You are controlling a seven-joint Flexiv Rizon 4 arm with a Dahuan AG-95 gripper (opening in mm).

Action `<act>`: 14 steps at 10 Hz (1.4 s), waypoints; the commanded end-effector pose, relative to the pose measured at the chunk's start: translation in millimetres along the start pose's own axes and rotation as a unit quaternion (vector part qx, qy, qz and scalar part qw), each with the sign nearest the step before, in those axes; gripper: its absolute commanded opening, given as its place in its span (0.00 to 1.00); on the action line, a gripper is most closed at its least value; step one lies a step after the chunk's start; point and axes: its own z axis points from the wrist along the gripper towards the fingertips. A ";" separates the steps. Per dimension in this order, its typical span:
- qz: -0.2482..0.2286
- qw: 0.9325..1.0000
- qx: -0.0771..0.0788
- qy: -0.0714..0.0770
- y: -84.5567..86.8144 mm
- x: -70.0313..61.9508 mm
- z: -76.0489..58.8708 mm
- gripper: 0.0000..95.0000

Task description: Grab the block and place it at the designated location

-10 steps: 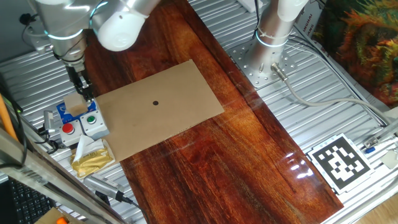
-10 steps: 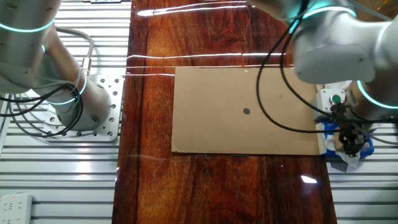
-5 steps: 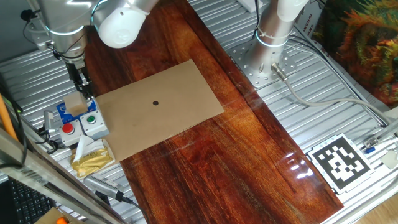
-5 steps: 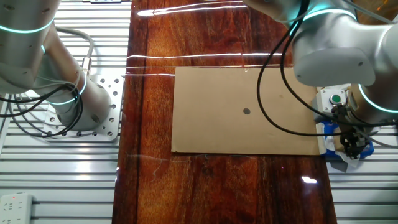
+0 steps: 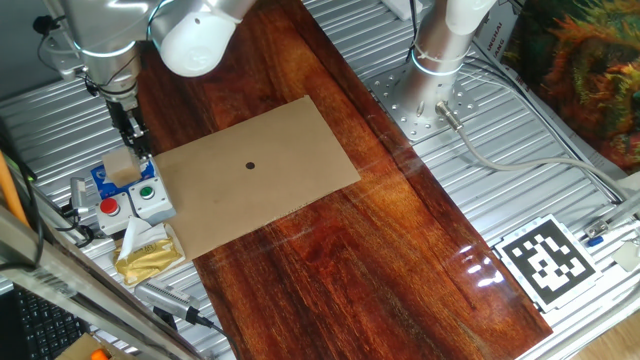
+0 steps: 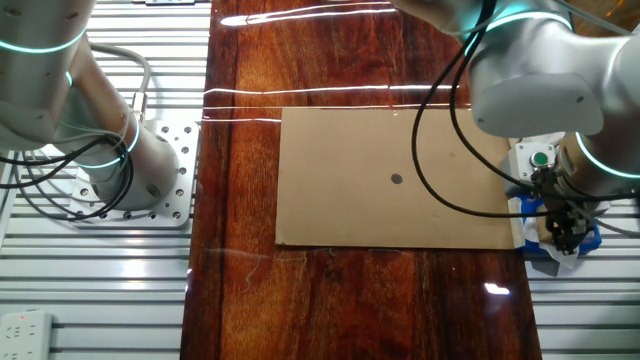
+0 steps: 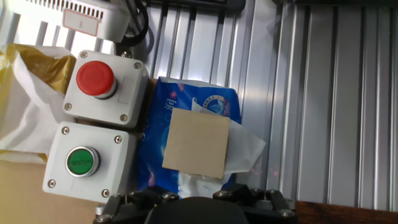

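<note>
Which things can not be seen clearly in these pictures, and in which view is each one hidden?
- Gripper state: in one fixed view its fingers are too small to show if they touch the block.
- Fingers in the hand view: cut off by the bottom edge; only the block on the blue holder shows.
- Block in the other fixed view: hidden behind the gripper.
- Red button box in the other fixed view: hidden by the arm.

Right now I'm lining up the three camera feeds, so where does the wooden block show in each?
One fixed view: block far left, beside the button box, under the gripper.
Other fixed view: far right, mostly hidden behind the gripper.
Hand view: block at center, on blue packaging.
Shared landmark: the green button.
</note>
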 end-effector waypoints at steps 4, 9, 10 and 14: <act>0.001 1.000 -0.001 0.001 -0.2 -0.5 -1.3 1.00; -0.011 1.000 -0.010 0.012 -0.2 -0.5 -1.3 1.00; -0.008 1.000 -0.015 0.014 -0.2 -0.5 -1.3 1.00; -0.006 0.999 -0.032 0.013 -0.2 -0.5 -1.3 1.00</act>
